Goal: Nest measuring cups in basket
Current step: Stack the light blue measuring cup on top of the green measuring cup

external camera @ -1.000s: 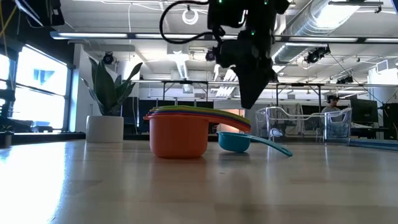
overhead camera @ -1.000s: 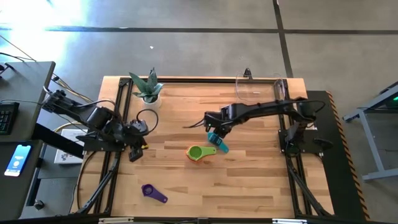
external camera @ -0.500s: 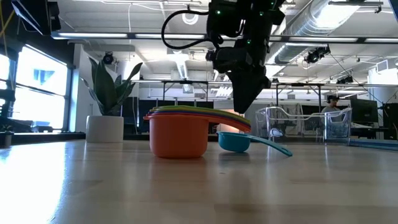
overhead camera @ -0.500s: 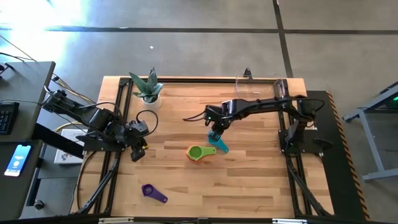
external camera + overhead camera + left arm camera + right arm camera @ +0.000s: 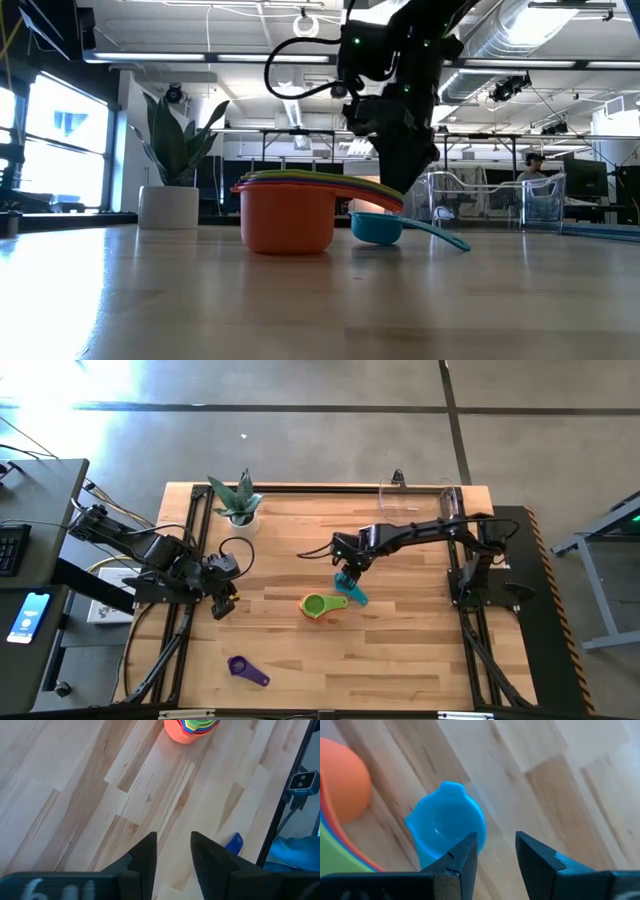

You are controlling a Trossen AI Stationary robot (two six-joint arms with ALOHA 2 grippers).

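Right hand [image 5: 346, 571]: parted narrowly, empty, poised above the blue cup [image 5: 352, 590].
Blue cup: on the counter [image 5: 400, 650], just beside the nested stack [image 5: 318, 606].
Basket [image 5: 420, 505]: at the counter's far edge.
Left hand [image 5: 219, 603]: parted, idle.
Advice: the cup's rim is best straddled squarely before closing.

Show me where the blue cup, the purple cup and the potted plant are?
blue cup [image 5: 447, 822]: right wrist view, on the inside of its bowl.
purple cup [image 5: 239, 665]: high view, on its bowl, near the table's front edge.
potted plant [image 5: 238, 500]: high view, on its leaves, at the table's back left.
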